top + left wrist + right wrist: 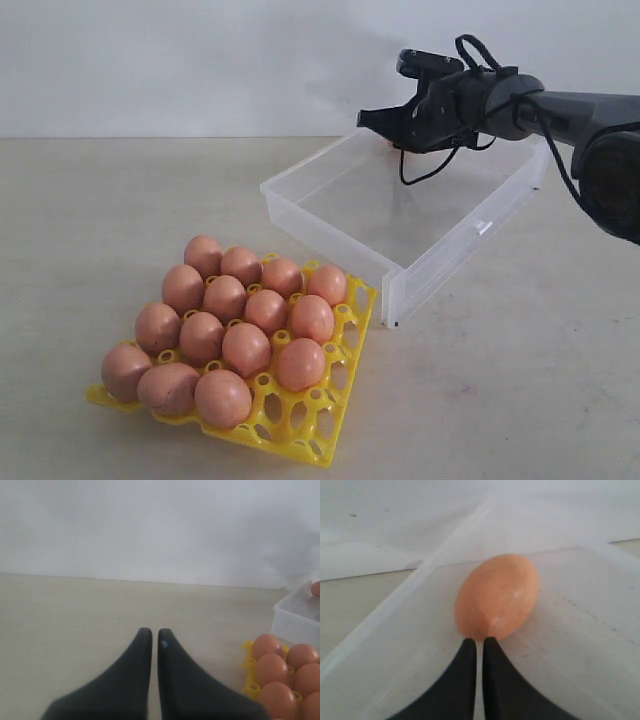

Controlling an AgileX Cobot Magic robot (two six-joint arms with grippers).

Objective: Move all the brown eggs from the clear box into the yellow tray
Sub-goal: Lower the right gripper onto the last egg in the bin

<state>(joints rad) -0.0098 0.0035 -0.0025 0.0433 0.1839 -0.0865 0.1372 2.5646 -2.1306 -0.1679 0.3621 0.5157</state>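
Several brown eggs (246,348) fill most cups of the yellow tray (300,440), which sits at the front left of the table. One brown egg (497,596) lies on its side on the floor of the clear box (330,225). My right gripper (479,640) is shut, its tips right at that egg's near end and holding nothing. In the exterior view the right gripper (372,120) hangs over the box's far corner. My left gripper (155,632) is shut and empty above bare table, left of the tray (248,662) and its eggs (272,667). It does not show in the exterior view.
A white wall runs behind the table. The box (295,622) stands just behind and to the right of the tray, with its latch tab (483,228) on the right-hand wall. Bare table spreads out to the left of the tray.
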